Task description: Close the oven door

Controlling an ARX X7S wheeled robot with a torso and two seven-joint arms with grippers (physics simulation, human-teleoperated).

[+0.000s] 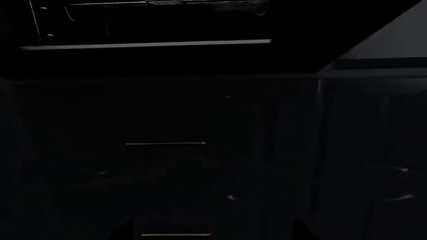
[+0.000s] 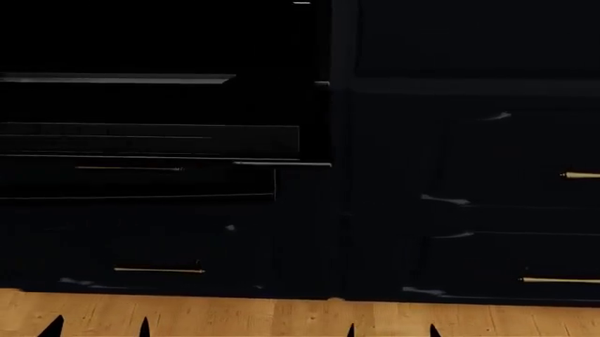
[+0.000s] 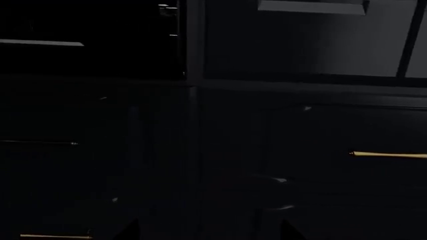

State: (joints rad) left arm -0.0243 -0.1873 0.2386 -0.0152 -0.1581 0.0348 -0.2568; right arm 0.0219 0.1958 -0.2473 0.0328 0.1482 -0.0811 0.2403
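The oven door (image 2: 112, 79) hangs open at the upper left of the head view, lying flat, so I see mostly its thin pale grey edge strip. That same oven door (image 1: 147, 45) sits high in the left wrist view, with wire racks (image 1: 167, 4) showing in the dark cavity beyond it. A short piece of the oven door (image 3: 40, 43) also appears in the right wrist view. My left gripper (image 2: 100, 327) and right gripper (image 2: 393, 330) are low, near the floor and well below the door. Both are open and hold nothing; only the dark fingertips show.
Dark drawer fronts with brass bar handles (image 2: 159, 269) fill the cabinet under the oven. More drawers with brass handles (image 2: 561, 280) stand to the right. A vertical cabinet post (image 2: 338, 175) separates the two columns. Wooden floor (image 2: 281, 316) runs along the cabinet base.
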